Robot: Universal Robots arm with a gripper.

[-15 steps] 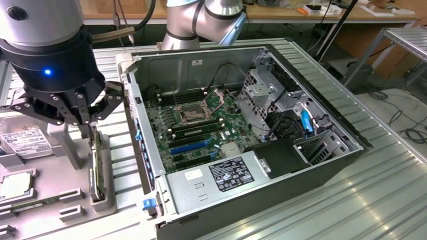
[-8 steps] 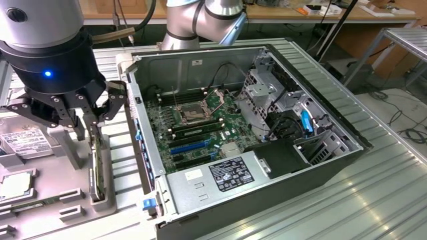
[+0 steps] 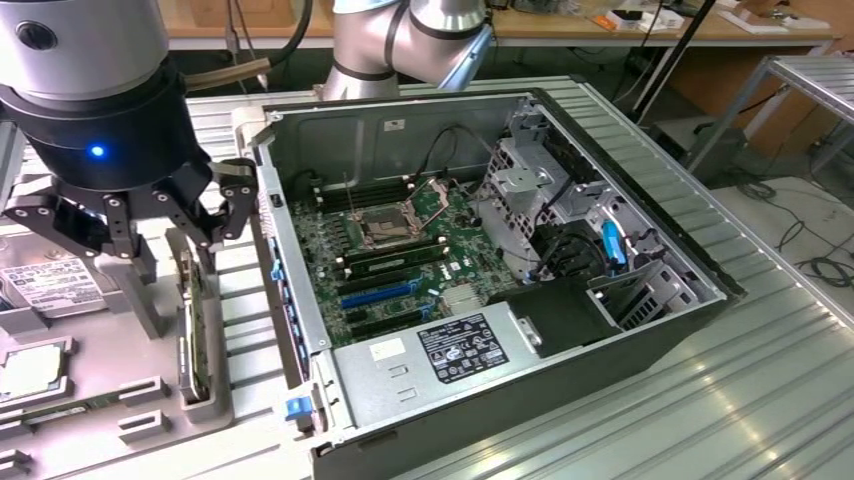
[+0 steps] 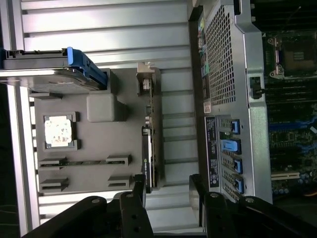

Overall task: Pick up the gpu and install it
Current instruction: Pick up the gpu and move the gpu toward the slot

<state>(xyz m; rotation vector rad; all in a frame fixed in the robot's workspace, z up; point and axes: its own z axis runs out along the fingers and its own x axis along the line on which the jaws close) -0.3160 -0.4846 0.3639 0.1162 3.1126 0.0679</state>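
The gpu [image 3: 195, 330] stands on its long edge in a slot of the grey parts tray [image 3: 140, 400], at the exterior view's left beside the open computer case [image 3: 667, 290]. It is a thin dark card with a silvery bracket at one end. My gripper [image 3: 167, 235] hangs just above it, open, with its black fingers [image 3: 230, 205] spread and nothing between them. In the wrist view the gpu [image 4: 151, 134] shows edge-on, and the gripper [image 4: 168, 191] stands past its near end, one finger close to the card's edge. Blue expansion slots [image 3: 380, 293] lie on the motherboard inside the case.
A hard drive with a white label [image 3: 47, 280], a processor chip [image 3: 34, 370] and a thin green memory stick [image 3: 67, 408] sit on the same tray. The case's rear wall with blue clips [image 4: 230, 146] rises right beside the tray. Ribbed metal table [image 3: 694, 400] surrounds everything.
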